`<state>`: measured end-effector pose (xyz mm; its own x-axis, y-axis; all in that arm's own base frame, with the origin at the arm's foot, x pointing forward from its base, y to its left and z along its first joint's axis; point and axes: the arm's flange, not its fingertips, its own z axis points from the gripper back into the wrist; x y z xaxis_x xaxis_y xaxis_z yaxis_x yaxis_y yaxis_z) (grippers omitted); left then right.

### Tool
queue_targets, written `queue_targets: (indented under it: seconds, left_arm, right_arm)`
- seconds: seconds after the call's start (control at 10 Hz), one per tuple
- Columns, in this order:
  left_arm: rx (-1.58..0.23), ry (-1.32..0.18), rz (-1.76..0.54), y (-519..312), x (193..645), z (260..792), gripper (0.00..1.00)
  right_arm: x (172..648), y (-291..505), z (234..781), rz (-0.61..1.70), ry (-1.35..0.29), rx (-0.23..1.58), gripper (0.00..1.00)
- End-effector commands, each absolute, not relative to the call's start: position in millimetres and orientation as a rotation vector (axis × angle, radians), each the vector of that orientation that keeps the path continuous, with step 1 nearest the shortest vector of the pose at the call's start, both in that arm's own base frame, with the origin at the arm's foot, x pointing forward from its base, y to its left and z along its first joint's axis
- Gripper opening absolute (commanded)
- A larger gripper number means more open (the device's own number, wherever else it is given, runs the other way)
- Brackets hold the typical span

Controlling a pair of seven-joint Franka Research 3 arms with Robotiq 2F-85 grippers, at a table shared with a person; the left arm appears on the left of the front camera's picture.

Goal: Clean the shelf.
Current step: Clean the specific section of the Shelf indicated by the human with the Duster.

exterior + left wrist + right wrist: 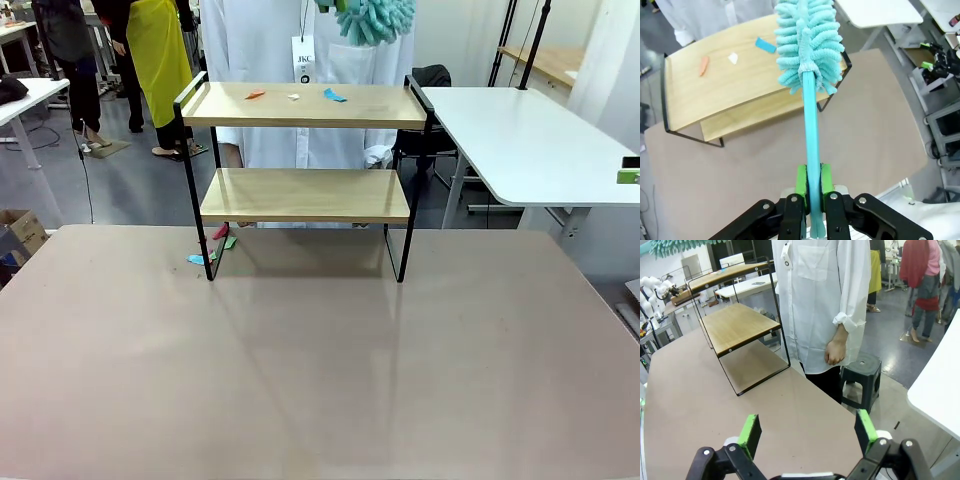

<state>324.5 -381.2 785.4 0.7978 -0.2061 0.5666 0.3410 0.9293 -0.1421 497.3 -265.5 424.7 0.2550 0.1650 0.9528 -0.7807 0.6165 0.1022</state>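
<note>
Pinching the teal duster (807,45) by its handle, the left tool (810,187) is holding its head above the shelf (300,195) standing on the table (320,380), probably to sweep scraps (334,96) off the top board. Meanwhile the right tool (807,432) is hanging spread and empty, apart from the shelf

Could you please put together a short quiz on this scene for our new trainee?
1. True or false: the left gripper is shut on the handle of the teal duster.
2. The blue scrap lies on: A the top board of the shelf; B its lower board; C the white table.
3. Fill in: the right gripper has its jaws ____.

Key: 1 true; 2 A; 3 open.
</note>
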Motion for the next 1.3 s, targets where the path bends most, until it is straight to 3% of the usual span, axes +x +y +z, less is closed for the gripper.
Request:
queue_targets:
  seconds: [0.0,0.4,1.2]
  left_arm:
    - [-0.238,-0.587,-0.305,-368,316,785,0.13]
    - [-0.183,-0.652,-0.154,-432,311,780,0.13]
    - [-0.168,-0.646,-0.051,-493,315,706,0.13]
  right_arm:
    - [497,-264,427,0.711,-1.143,0.649,1.0]
    - [497,-264,427,0.711,-1.143,0.649,1.0]
    - [497,-264,427,0.711,-1.143,0.649,1.0]
